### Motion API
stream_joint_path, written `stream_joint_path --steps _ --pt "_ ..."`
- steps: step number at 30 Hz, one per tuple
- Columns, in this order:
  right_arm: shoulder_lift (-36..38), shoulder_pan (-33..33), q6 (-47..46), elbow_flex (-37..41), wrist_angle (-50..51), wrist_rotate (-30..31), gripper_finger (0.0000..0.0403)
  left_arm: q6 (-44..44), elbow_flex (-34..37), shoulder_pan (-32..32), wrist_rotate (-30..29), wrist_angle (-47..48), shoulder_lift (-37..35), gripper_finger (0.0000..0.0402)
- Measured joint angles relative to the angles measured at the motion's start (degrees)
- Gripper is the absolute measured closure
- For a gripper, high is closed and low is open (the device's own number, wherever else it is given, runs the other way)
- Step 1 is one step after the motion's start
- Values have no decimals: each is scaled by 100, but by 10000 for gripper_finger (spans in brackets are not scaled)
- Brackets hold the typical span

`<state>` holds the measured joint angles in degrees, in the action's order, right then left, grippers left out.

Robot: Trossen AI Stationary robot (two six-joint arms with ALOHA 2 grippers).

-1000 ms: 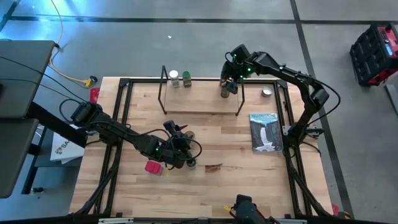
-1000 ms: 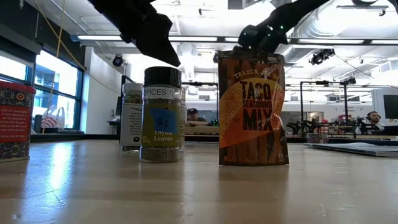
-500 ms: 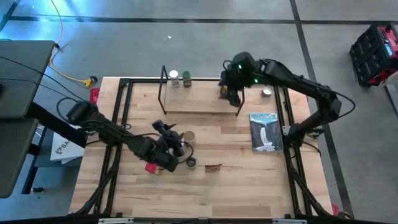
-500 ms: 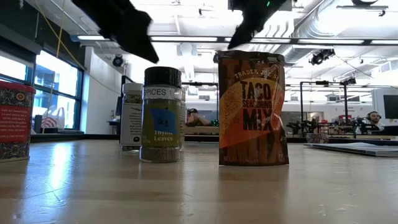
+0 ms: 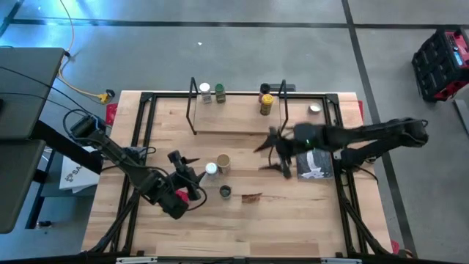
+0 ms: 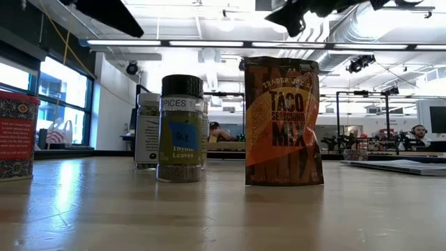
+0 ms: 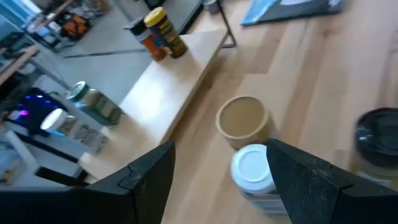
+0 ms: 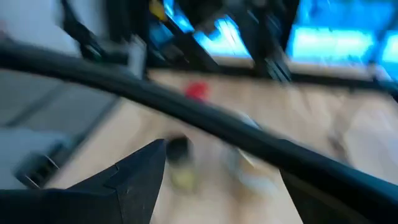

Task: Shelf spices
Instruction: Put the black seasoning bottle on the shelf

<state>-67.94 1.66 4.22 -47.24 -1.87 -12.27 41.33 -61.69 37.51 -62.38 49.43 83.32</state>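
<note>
High view shows both end effectors empty and open: left end effector (image 5: 185,170) beside the white-lidded jar (image 5: 211,169), right end effector (image 5: 275,151) over the counter (image 5: 242,220). Next move, likely: right end effector grasps the dark-lidded jar for the shelf (image 5: 234,121).

Bright ceiling strip lights glare in the low view; the right wrist view is heavily motion-blurred.

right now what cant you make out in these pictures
- Right wrist view: motion blur smears the jars and a red blob, and no label can be read.
- Low view: the jar behind the thyme jar is half hidden, its label unreadable.
- High view: the labels of the shelf jars are too small to read.
- Low view: the red box is cut off by the picture's edge.
</note>
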Motion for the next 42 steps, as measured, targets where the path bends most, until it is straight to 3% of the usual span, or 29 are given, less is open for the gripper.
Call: stream_joint_path --steps 3,5,10,17,21,28,37,42 --pt "-325 506 -268 370 -1580 -15 105 155 0 49 -24 -36 -58 154" --pt "-674 734 -464 248 -1837 -16 105 196 -2 49 -110 -59 -56 154" --pt "-1846 1023 -567 -969 -987 44 105 204 0 -41 -429 -71 -56 154" --pt "-3519 1179 -462 -2681 637 926 105 205 0 -235 -478 -126 -56 154" --pt "-4158 1299 -572 -3310 1385 1120 105 205 -1 -242 -478 -126 -56 154" --pt "-4620 1473 -603 -3703 1846 1657 105 210 0 -239 -475 -126 -54 154" --pt "-4717 1318 -845 -3641 1749 1115 108 214 -1 -239 -474 -135 -52 154" --pt "-4789 1282 -978 -3500 1427 910 143 236 0 -239 -474 -158 -51 154"
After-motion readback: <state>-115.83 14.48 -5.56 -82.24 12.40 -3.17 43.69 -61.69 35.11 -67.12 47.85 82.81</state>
